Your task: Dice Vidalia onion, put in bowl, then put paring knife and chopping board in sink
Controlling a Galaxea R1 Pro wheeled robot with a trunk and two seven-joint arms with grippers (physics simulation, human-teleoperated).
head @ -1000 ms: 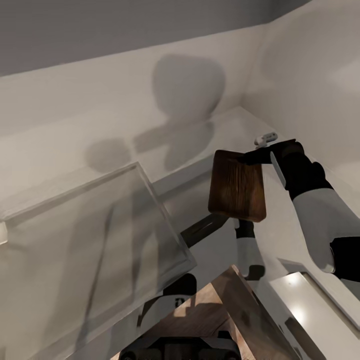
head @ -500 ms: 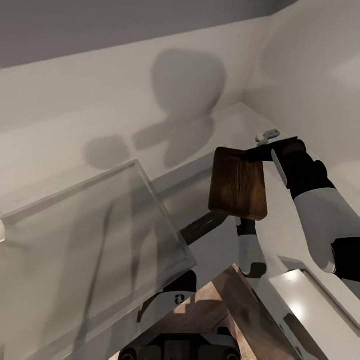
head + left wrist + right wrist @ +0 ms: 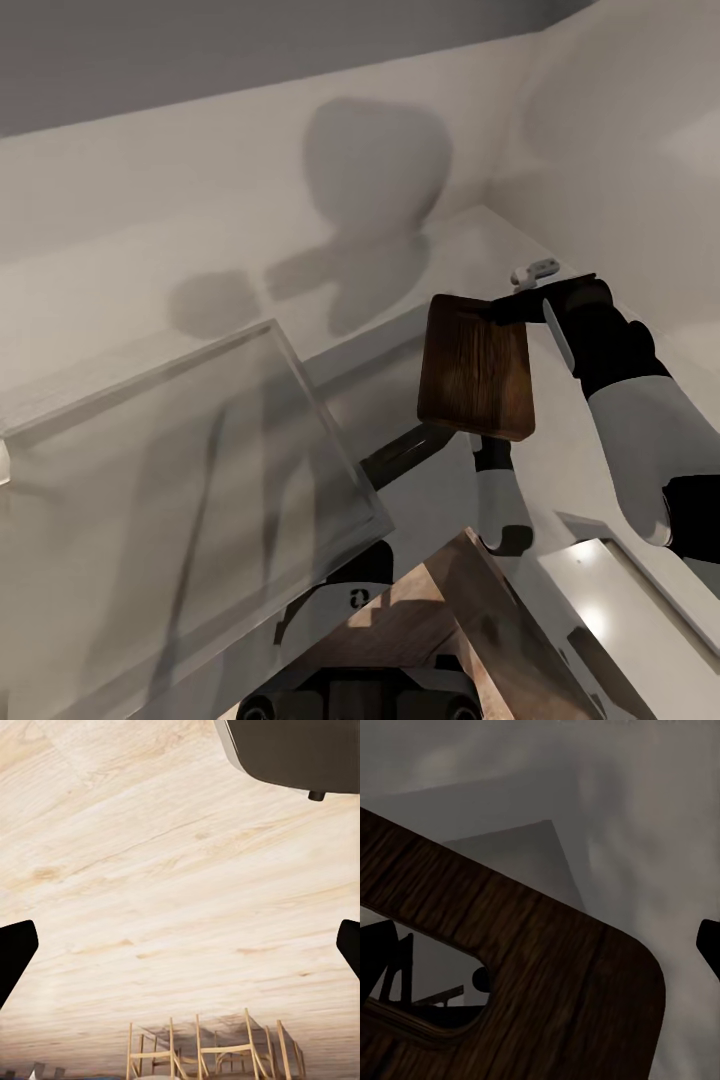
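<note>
My right gripper point(image 3: 512, 310) is wide open, with one fingertip at the cut-out hole of the chopping board point(image 3: 475, 372), a dark brown wooden board with rounded corners that hangs in the air, tilted, above the pale countertop point(image 3: 450, 250). The right wrist view looks along the board point(image 3: 547, 967), with its cut-out hole point(image 3: 427, 990) close to the camera. My left gripper point(image 3: 180, 952) is open, its dark fingertips point(image 3: 15, 956) far apart over light wooden flooring. The onion, the paring knife and the bowl are out of view.
A large translucent rectangular panel point(image 3: 190, 480) slants across the left. A small white fixture point(image 3: 533, 271) sits just behind the right gripper, near the wall corner. A glossy grey slab point(image 3: 620, 610) lies at the lower right. Wooden chairs point(image 3: 210, 1050) stand far off on the floor.
The whole picture has shifted slightly, so the camera moved a little. The board stays at the right gripper in nearly the same place.
</note>
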